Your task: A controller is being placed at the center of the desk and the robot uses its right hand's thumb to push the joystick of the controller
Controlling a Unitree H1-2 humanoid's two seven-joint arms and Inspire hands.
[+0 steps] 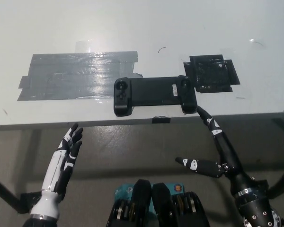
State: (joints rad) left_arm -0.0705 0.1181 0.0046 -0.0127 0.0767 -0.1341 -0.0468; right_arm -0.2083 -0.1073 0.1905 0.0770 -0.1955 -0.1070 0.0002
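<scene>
From the head view, the controller (155,95) lies flat near the front edge of the white desk (189,23), its long axis running left to right, with a joystick (122,86) on its left grip and a second round stick on its right grip, close to a black square patch (211,73); a wide strip of grey tape (75,75) lies on the desk off the controller's left end. The controller looks like a rigid, light plastic shell that would slide easily on the smooth desk, so a sideways shove on a stick probably drags the whole body; the push is best made with the thumb tip on the stick cap, pressing slightly downward to pin the body in place. The sticks themselves are small and springy, so a light touch should do. The black right hand (213,151) sits below the desk edge, its fingers spread wide and holding nothing: one long finger reaches up so its tip is just beside the controller's right grip at the desk's front edge, while another finger juts out sideways well below it, pointing toward the robot's left. Neither tip rests on a stick cap. The white left hand (70,146) hangs idle below the desk edge, fingers loosely apart and empty, well apart from the controller.
</scene>
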